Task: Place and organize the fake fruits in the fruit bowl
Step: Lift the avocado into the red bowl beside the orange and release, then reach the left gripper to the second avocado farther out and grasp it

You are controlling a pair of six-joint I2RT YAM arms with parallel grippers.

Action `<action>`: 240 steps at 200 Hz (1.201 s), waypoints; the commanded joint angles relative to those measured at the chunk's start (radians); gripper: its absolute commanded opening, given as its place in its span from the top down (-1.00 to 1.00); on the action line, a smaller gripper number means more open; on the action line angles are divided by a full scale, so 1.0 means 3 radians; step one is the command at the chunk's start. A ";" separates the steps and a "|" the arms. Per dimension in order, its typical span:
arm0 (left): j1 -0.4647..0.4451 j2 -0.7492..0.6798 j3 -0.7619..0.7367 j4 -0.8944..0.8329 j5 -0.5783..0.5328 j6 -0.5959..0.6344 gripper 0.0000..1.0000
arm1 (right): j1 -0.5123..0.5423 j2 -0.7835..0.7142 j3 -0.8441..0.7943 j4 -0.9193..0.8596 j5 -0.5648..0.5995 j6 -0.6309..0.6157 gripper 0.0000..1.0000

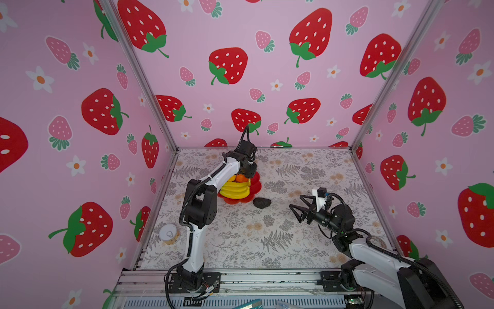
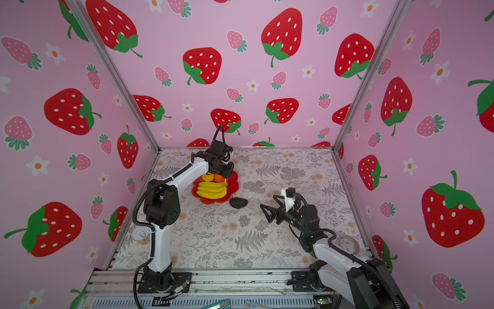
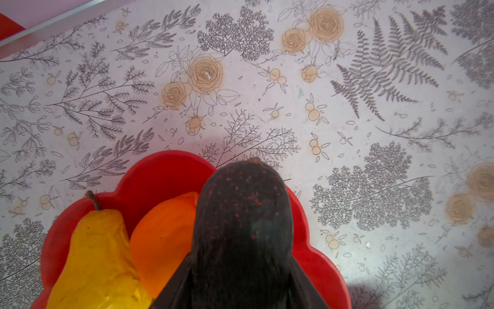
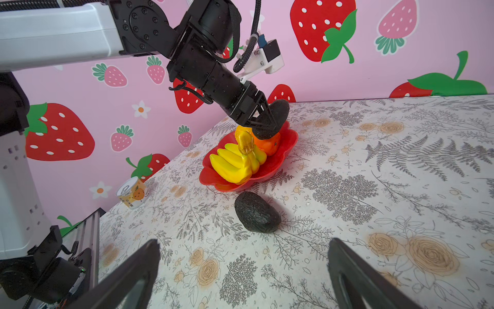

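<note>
Two dark, rough avocados were in play. The held avocado [image 3: 240, 214] sat gripped between the jaws of the left hand [image 4: 267, 119], which were partly closed against its sides, with its stem end pointing away from the wrist. It hung over the far part of the fruit bowl [image 1: 258, 184], right above the orange [image 3: 163, 235], and whether it touched that fruit could not be told. The loose avocado [image 1: 262, 202] lay on the worktop [image 1: 267, 240] just beside the bowl's near right rim, outside it. Inside the red scalloped bowl the banana bunch [image 4: 235, 163] filled the near half, with the orange and the yellow pear [image 3: 99, 254] side by side behind it. The right hand [image 1: 295, 201] hovered low over the worktop to the right of the loose avocado, its jaws spread wide with nothing between them and its fingertips pointed toward that fruit. A small tan can [image 1: 169, 234] stood near the worktop's left edge, well apart from the bowl.
</note>
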 commanded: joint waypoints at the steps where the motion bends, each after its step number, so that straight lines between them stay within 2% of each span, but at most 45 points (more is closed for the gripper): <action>1: -0.0038 0.0074 0.0135 0.0022 0.0078 0.0051 -0.02 | -0.0018 -0.0047 -0.0020 0.0052 0.0003 0.0003 -0.99; 28: -0.0079 0.0102 0.0163 -0.0006 0.0062 0.0071 -0.19 | -0.0021 -0.0032 -0.0019 0.0040 0.0006 -0.0008 -0.99; 85: -0.0112 -0.0012 0.0135 -0.0007 -0.0010 0.0093 -0.24 | -0.0022 -0.0053 -0.0014 0.0031 0.0003 -0.0011 -0.99; 122: -0.0258 -0.0578 -0.0183 0.0184 -0.0155 0.0158 -0.33 | -0.0024 -0.0075 -0.0014 0.0022 0.0001 -0.0002 -0.99; 147: -0.0499 -0.1013 -0.0694 0.0284 -0.0214 0.0245 -0.37 | -0.0024 -0.0151 -0.0017 -0.0038 0.0009 -0.0017 -0.99; 160: -0.0647 -0.1184 -0.1039 0.0320 -0.0206 0.0386 -0.39 | -0.0024 -0.0186 -0.0023 -0.0070 0.0016 -0.0023 -0.99; 203: -0.0961 -0.1338 -0.1800 0.0281 0.0106 0.1388 -0.45 | -0.0022 -0.0277 -0.0044 -0.0039 -0.0051 0.0033 -0.99; 240: -0.0958 -0.1039 -0.1674 0.0286 0.0052 0.1710 -0.46 | -0.0029 -0.0536 -0.0131 -0.0168 -0.0011 0.0006 -0.99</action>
